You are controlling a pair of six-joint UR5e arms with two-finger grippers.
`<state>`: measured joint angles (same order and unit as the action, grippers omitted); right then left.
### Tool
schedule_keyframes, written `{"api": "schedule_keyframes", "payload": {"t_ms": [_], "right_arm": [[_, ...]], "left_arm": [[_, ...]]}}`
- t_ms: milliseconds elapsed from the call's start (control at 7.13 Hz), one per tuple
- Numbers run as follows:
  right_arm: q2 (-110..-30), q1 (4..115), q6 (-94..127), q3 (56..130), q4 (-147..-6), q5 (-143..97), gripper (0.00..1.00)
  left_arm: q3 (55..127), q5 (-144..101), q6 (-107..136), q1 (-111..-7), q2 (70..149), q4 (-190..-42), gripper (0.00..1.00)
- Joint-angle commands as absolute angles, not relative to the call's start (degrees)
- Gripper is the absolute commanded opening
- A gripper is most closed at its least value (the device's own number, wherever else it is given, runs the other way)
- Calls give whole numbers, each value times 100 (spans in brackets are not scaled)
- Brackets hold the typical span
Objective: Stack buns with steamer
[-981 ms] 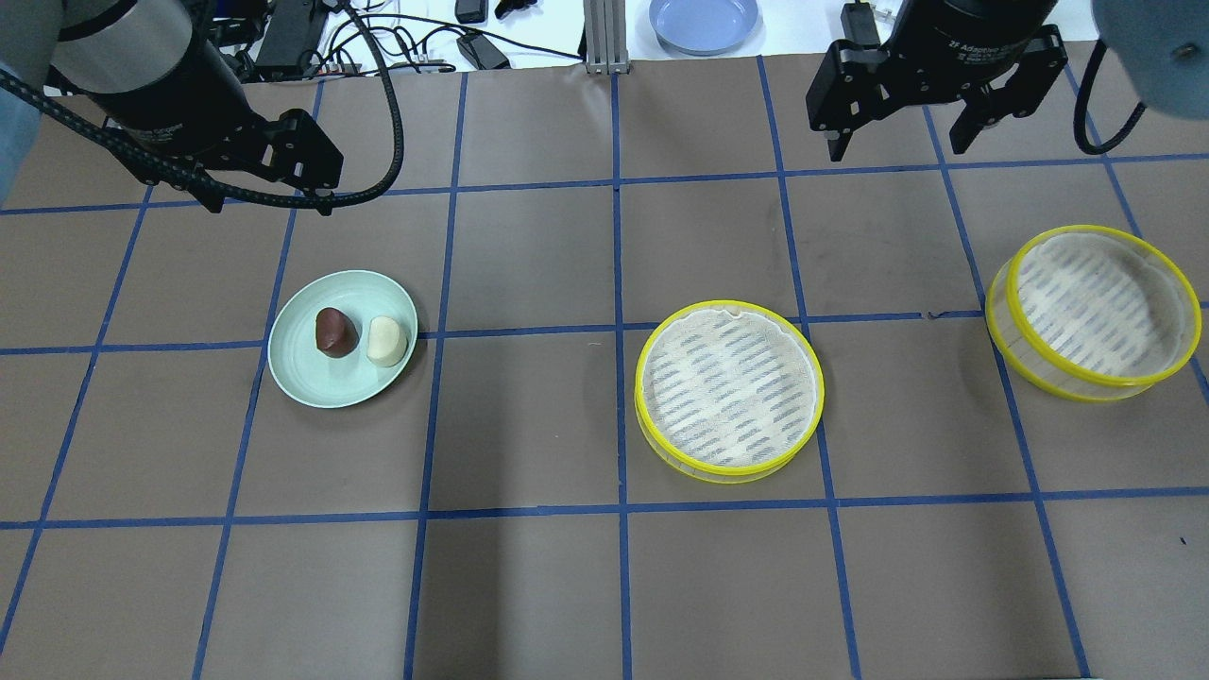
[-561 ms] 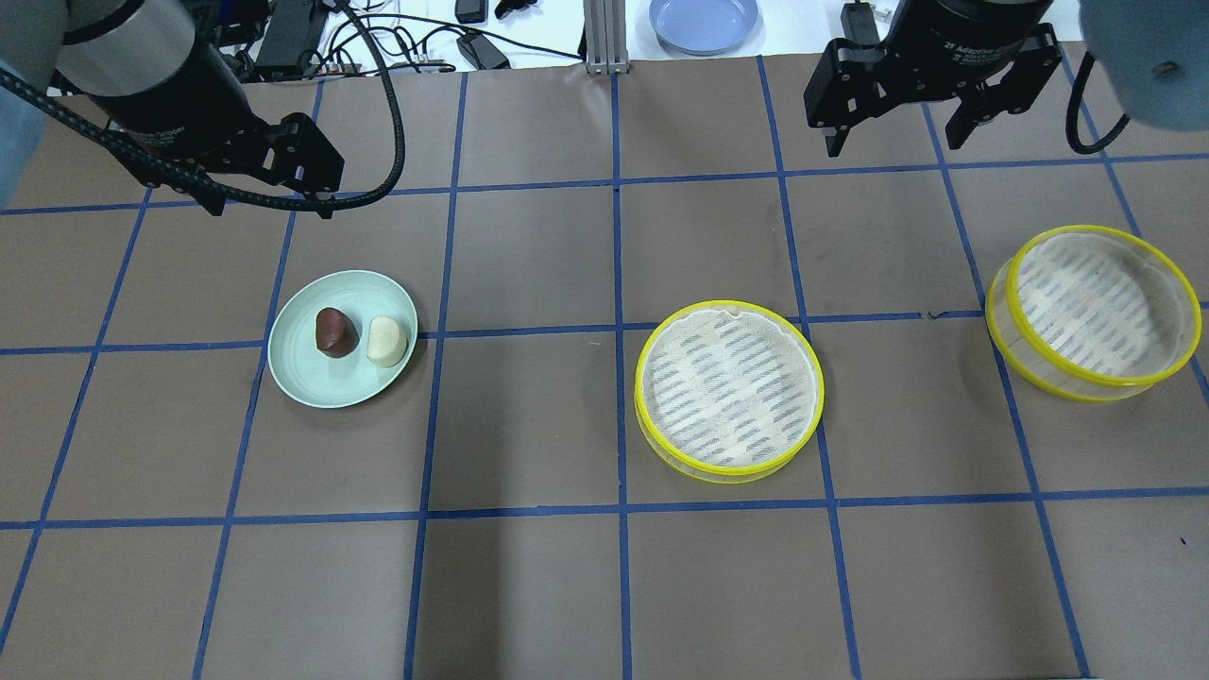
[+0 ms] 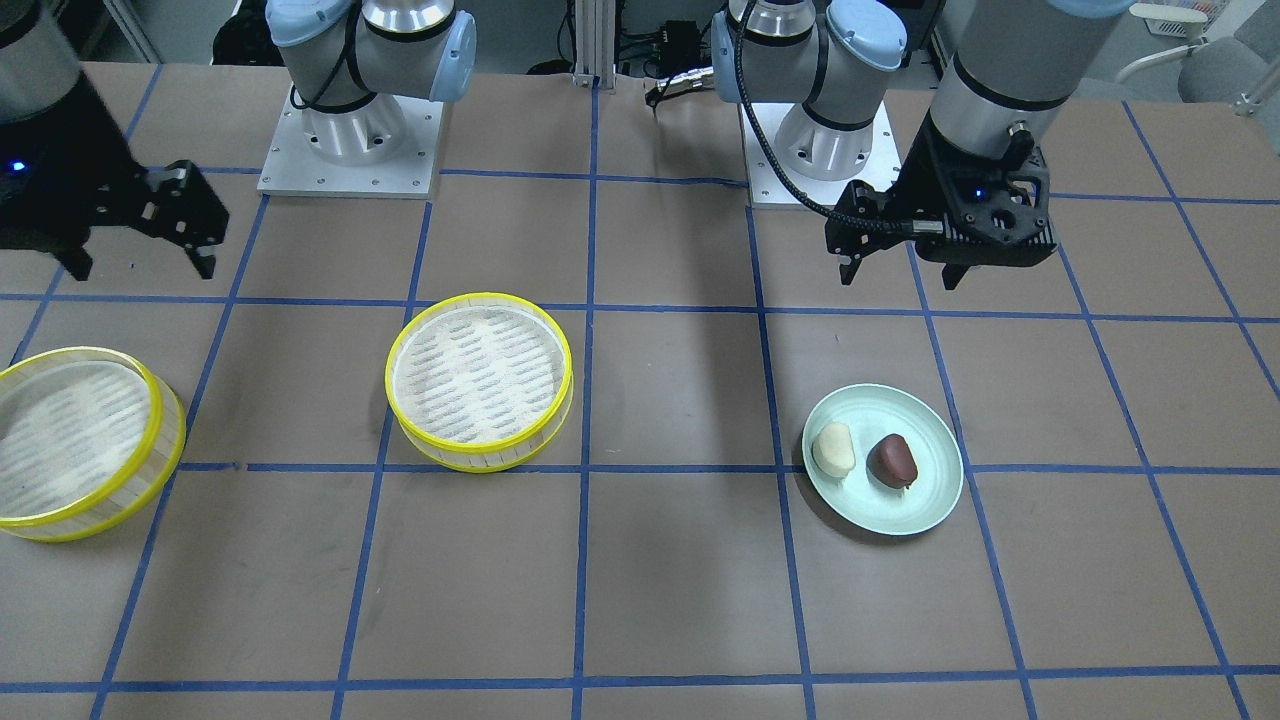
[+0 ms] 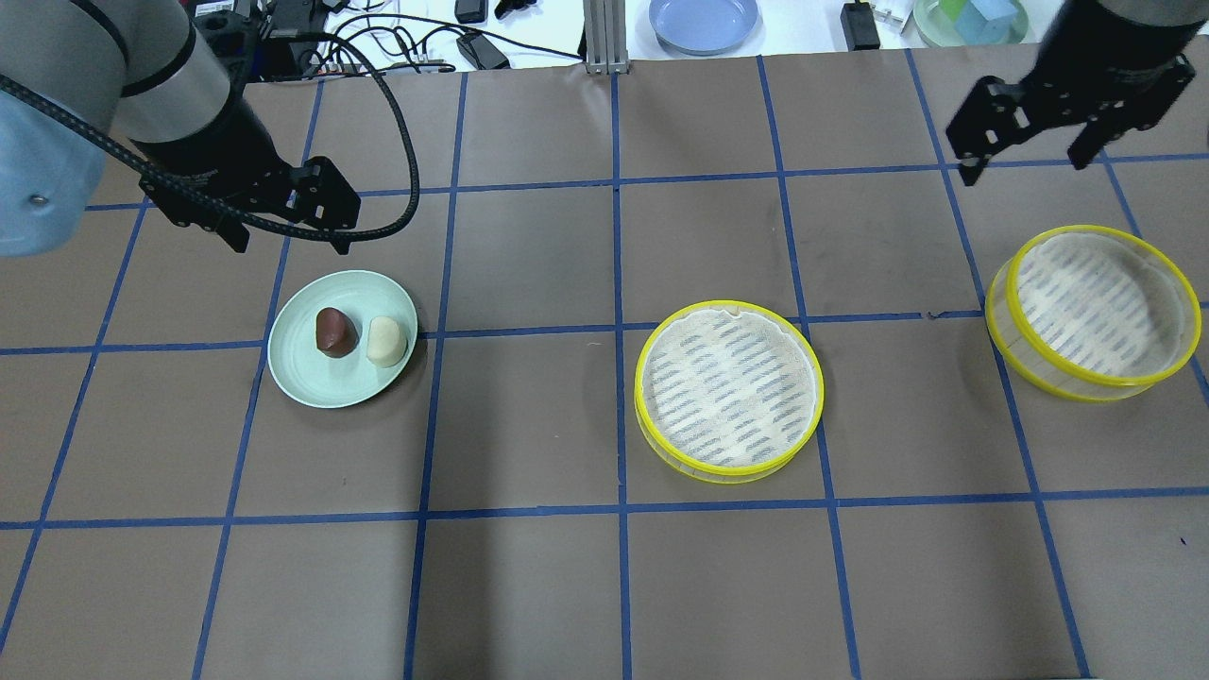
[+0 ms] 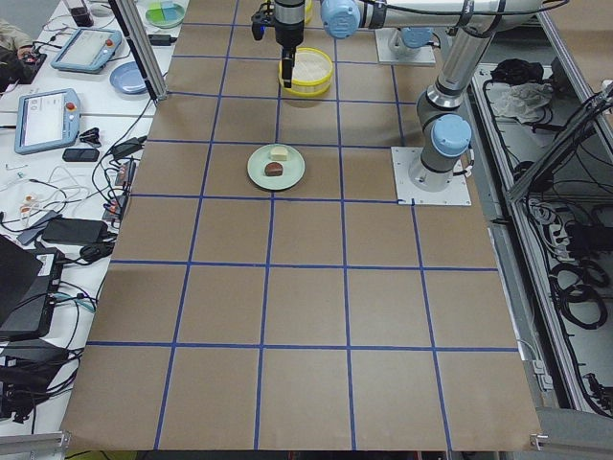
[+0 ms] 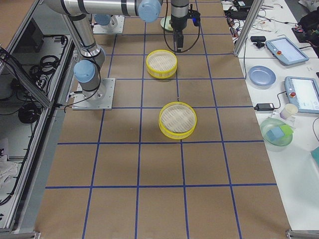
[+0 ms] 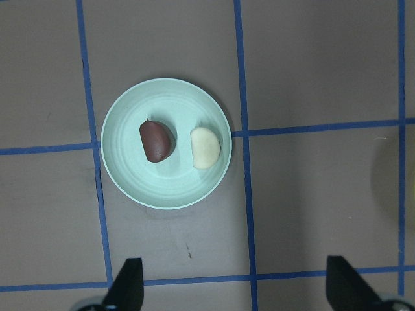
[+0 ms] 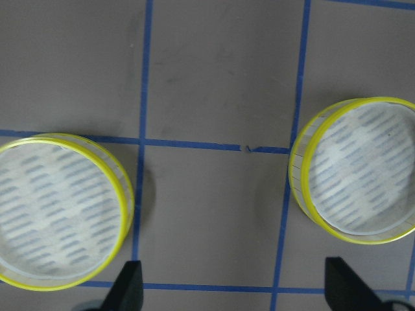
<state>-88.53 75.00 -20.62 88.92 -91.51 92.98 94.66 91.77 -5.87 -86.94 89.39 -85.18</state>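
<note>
Now | 1 wht bun (image 4: 386, 341) | 1 brn bun (image 4: 334, 331) | 1 plate (image 4: 312, 378) | 2 steamers (image 4: 728, 390) (image 4: 1096, 312)

The tabletop (image 4: 529, 586) is being covered by brown paper and divided into squares by blue tape lines (image 4: 616, 264). A silver metal post (image 4: 597, 33) is being held upright at its far edge. Beyond that edge a white bench (image 6: 299, 169) is being crowded with a blue plate (image 4: 704, 21), a screen tablet (image 5: 46, 120) and black cables (image 5: 105, 158). More cables are being kept on the grey floor (image 5: 575, 192) behind the robot. Everything is being lit evenly from above, and only soft shadows are being cast.
</note>
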Motion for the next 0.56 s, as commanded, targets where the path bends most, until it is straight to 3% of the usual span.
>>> {"api": "schedule_keyframes", "payload": {"t_ms": [0, 421], "right_arm": [[-8161, 6122, -3825, 9088, -9917, 9299, 100], [-6912, 5353, -4544, 9088, -11315, 9290, 100]], "left_arm": [[9921, 9063, -554, -8675, 9366, -7730, 100], [10037, 8991, -580, -8448, 10201, -7401, 100]]}}
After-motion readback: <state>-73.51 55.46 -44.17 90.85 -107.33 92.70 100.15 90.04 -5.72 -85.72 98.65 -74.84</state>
